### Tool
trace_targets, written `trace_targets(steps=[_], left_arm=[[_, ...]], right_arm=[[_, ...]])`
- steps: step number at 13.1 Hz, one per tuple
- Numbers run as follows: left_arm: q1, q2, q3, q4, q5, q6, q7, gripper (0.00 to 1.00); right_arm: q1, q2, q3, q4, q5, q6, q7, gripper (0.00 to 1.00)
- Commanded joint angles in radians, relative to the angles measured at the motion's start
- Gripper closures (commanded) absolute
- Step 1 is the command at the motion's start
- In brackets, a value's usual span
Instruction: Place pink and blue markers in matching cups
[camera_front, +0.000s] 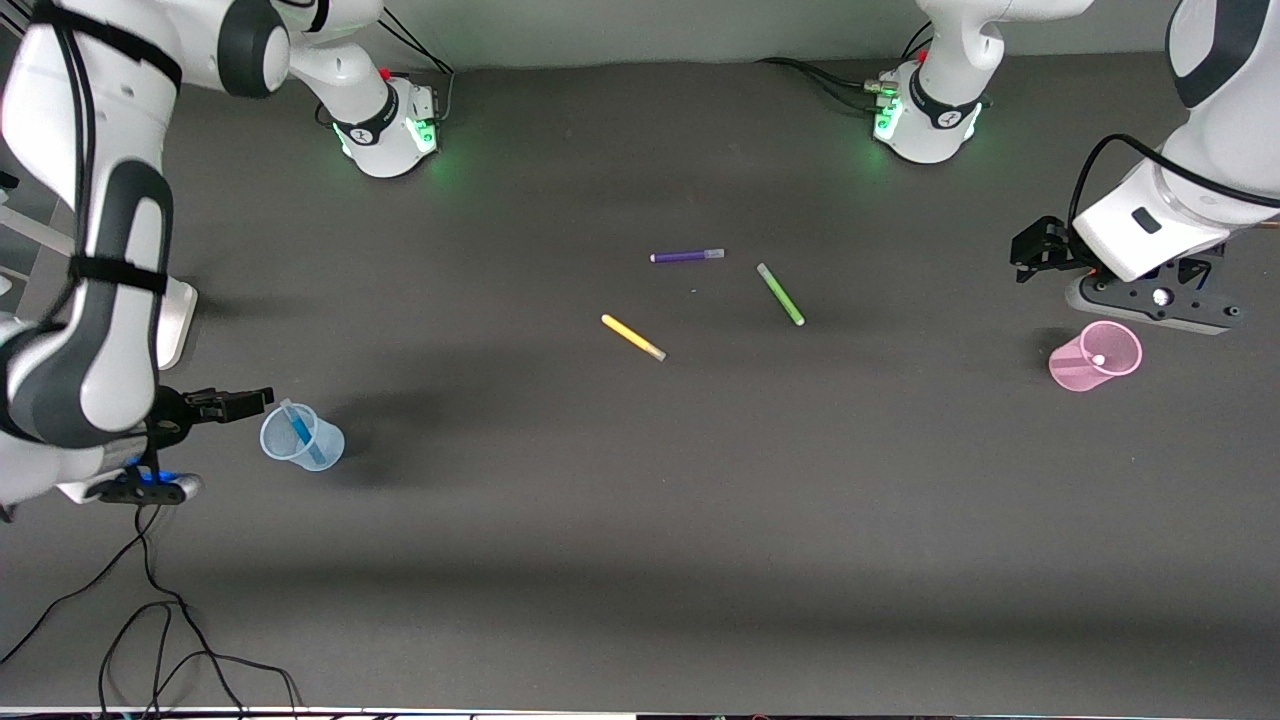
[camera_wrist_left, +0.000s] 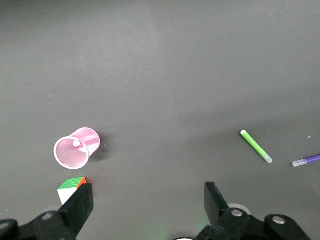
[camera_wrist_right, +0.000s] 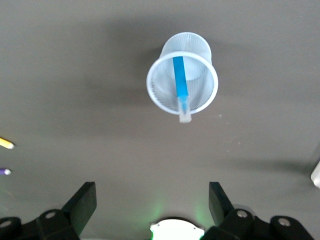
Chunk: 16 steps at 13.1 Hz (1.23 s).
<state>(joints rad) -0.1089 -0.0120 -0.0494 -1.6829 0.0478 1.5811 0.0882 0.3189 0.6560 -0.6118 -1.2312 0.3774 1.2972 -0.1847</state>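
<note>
The pale blue cup (camera_front: 330, 446) stands near the right arm's end of the table, with the cyan-blue marker (camera_front: 298, 432) leaning inside it. The pink cup (camera_front: 1066, 367) stands near the left arm's end, with the pink marker (camera_front: 1097, 359) in it, white end up. My right gripper (camera_front: 238, 403) is open and empty, beside the blue cup. My left gripper (camera_front: 1036, 250) is open and empty, up beside the pink cup. The right wrist view shows the blue cup (camera_wrist_right: 197, 47) and blue marker (camera_wrist_right: 180, 82). The left wrist view shows the pink cup (camera_wrist_left: 93, 138) and the marker's white end (camera_wrist_left: 76, 144).
A purple marker (camera_front: 687, 256), a green marker (camera_front: 781, 294) and a yellow marker (camera_front: 633, 338) lie mid-table. A multicoloured puzzle cube (camera_wrist_left: 71, 187) sits by the pink cup in the left wrist view. Cables trail at the table's near corner by the right arm.
</note>
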Motion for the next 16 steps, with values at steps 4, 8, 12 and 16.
trace_targets(steps=[4, 8, 12, 16], left_arm=[[-0.005, 0.009, 0.013, 0.022, -0.008, -0.016, 0.004, 0.0], [-0.003, 0.01, 0.014, 0.023, -0.008, -0.018, 0.005, 0.01], [-0.005, 0.01, 0.016, 0.023, -0.006, -0.032, -0.002, 0.01], [-0.005, 0.012, 0.016, 0.023, -0.006, -0.035, -0.01, 0.01]], right_arm=[[0.144, -0.188, -0.061, -0.103, -0.066, 0.079, 0.155, 0.0], [0.326, -0.298, -0.201, -0.206, -0.084, 0.18, 0.172, 0.0], [0.232, -0.498, 0.0, -0.332, -0.253, 0.293, 0.281, 0.0], [-0.04, -0.575, 0.284, -0.353, -0.3, 0.307, 0.286, 0.0]])
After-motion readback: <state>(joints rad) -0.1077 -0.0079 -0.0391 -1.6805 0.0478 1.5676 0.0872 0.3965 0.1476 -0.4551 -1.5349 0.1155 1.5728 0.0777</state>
